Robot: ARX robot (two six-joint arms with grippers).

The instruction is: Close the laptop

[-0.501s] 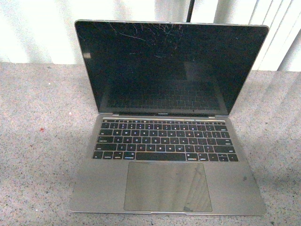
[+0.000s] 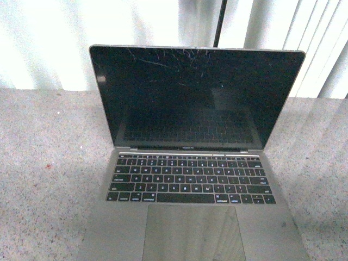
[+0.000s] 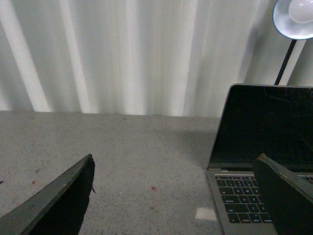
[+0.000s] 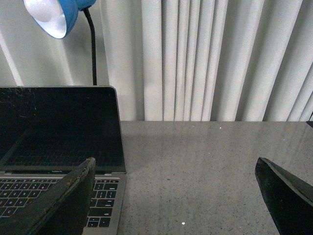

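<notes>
The laptop [image 2: 193, 179] is seen open mid-counter [image 2: 43, 179], with bare surface left on both sides. The left end effector [image 3: 175, 164] is held spread wide near its left edge, and the right end effector [image 4: 175, 164] is likewise released near its right. The upright black screen is scratched near its top. A blue lamp [image 4: 54, 14] and a pale curtain [image 4: 220, 58] are seen behind.
</notes>
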